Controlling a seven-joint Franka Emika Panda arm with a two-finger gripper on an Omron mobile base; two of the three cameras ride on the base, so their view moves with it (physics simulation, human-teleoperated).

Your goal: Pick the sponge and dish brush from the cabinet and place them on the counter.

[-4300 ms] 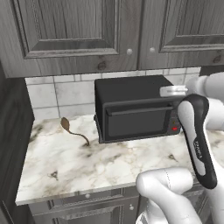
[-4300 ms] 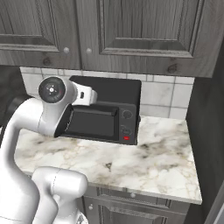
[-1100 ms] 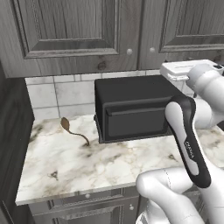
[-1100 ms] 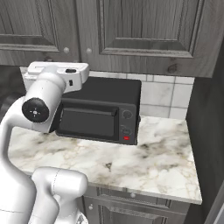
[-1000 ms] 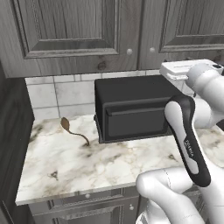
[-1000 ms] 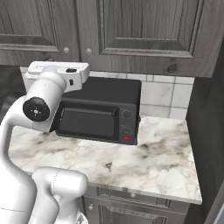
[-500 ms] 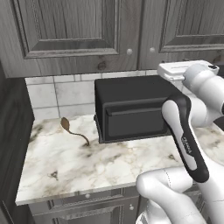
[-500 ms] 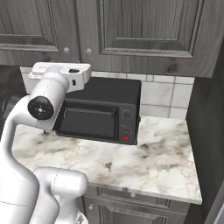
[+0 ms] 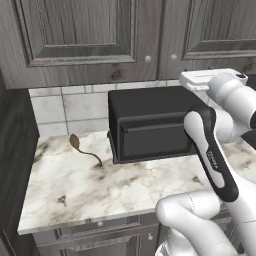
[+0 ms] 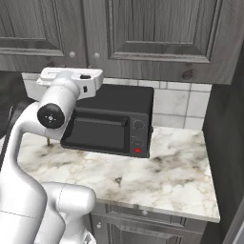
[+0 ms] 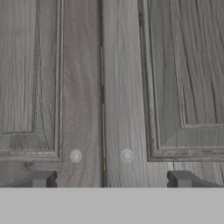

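**Wall cabinet shut; retrieval not yet begun**

Item: the cabinet (image 11: 103, 87), dark grey wood-grain, two raised-panel doors meeting at a centre seam. Both doors closed. Two round silver knobs (image 11: 75, 155) flank the seam low on the doors.

Contents: the sponge and the dish brush are presumably behind the closed doors; from outside this cannot be confirmed.

Gripper (image 11: 111, 179): faces the doors squarely, jaws wide apart and empty, one fingertip below and outboard of each knob. It looks close to the door face, though contact cannot be told. In the base views the hand is raised above the microwave (image 9: 150, 122), just under the cabinet's lower edge.

The counter (image 9: 125, 185): white veined marble, carrying the black microwave and a brown long-handled spoon (image 9: 82, 150) to its left. Bare marble lies in front of the microwave and at its right for setting things down.

Progress: nothing delivered. Remaining: take a knob, swing a door open, lift out each item in turn, set both on the marble.
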